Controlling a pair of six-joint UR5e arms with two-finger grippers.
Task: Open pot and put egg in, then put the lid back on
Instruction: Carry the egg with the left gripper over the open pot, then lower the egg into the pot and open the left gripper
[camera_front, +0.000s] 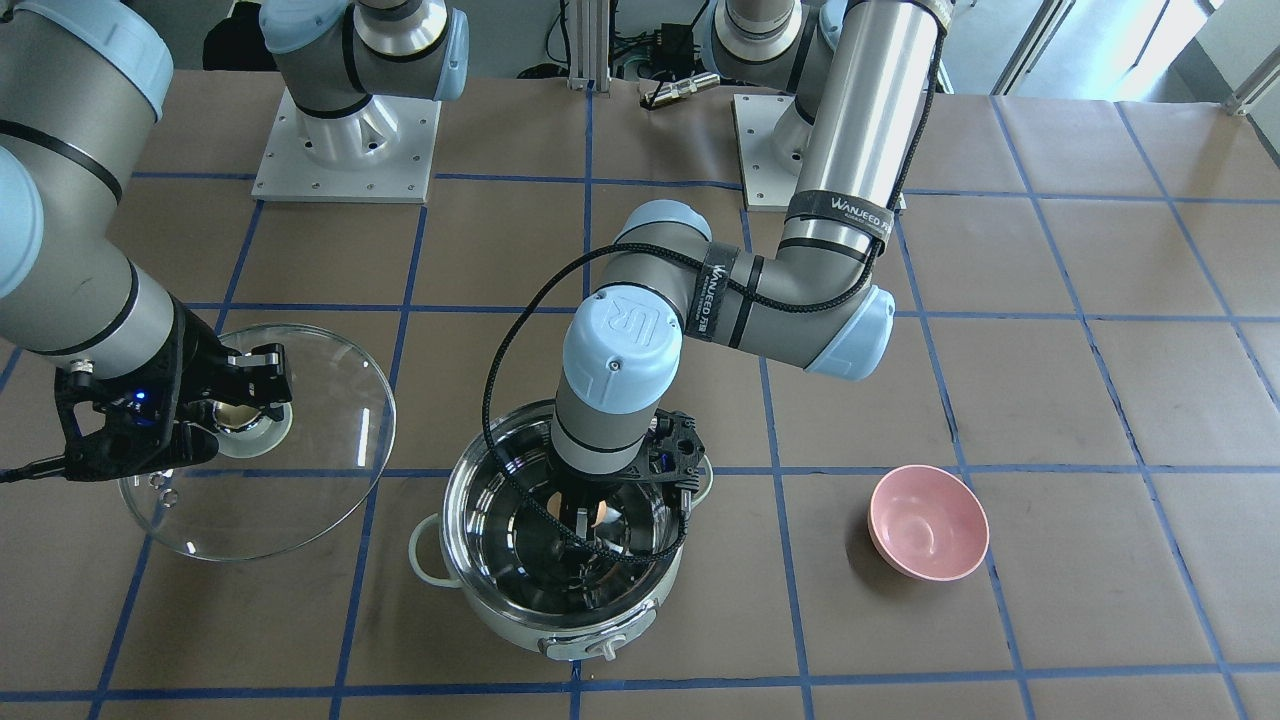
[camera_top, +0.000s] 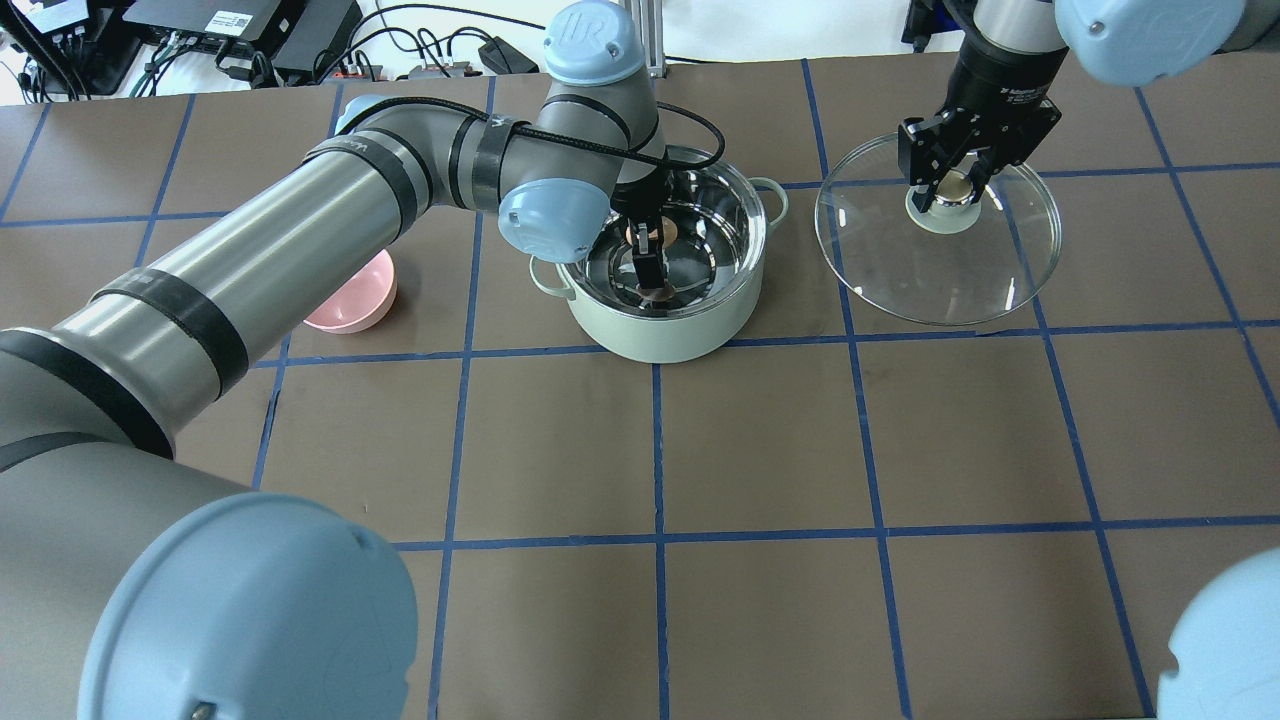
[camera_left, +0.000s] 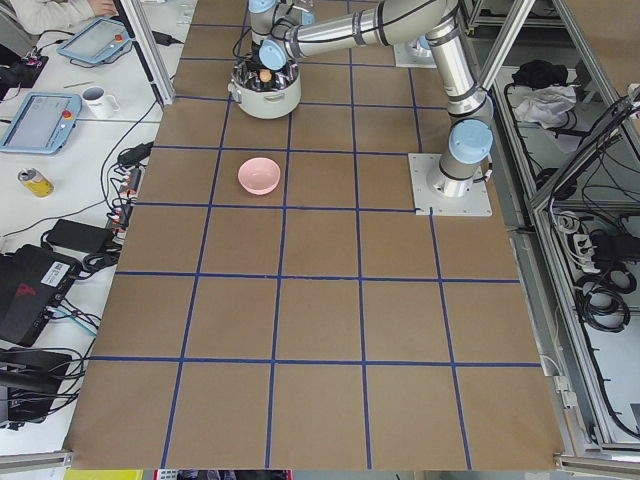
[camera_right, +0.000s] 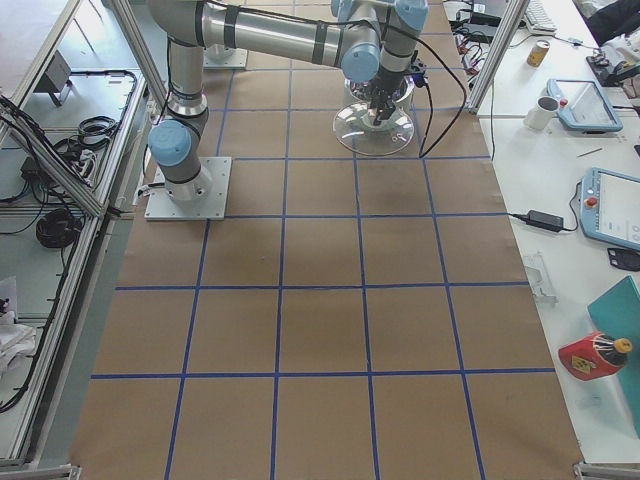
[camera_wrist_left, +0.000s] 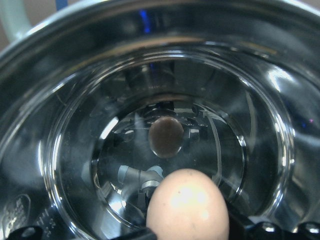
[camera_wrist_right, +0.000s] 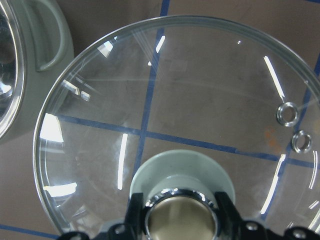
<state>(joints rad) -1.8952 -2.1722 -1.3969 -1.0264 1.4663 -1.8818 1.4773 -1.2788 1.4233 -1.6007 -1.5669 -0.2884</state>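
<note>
Overhead, we see the pale mint-green pot (camera_top: 690, 335) uncovered near the table's far middle, with the left arm (camera_top: 300, 230) reaching down into its steel bowl. The front and top cameras show the left gripper (camera_wrist_left: 191, 227) plainly. It pinches the tan egg (camera_wrist_left: 186, 200) above the pot's floor, where a dark reflection of the egg sits.

At the pot's 3 o'clock is the clear glass lid (camera_top: 940, 285), and the right gripper (camera_top: 950, 188) is clamped on its beige knob. The lid is held clear of the table. The right wrist and front cameras reveal two small ringed holes near the lid's rim.

A pink bowl (camera_top: 352, 300) sits at the pot's 9 o'clock, apart from it. Brown paper covers the table (camera_top: 760, 440), marked into squares by blue tape (camera_top: 657, 450). The side views add a bench (camera_left: 70, 190) with control tablets (camera_left: 33, 120), a mug (camera_left: 97, 98) and cables (camera_left: 130, 175).
</note>
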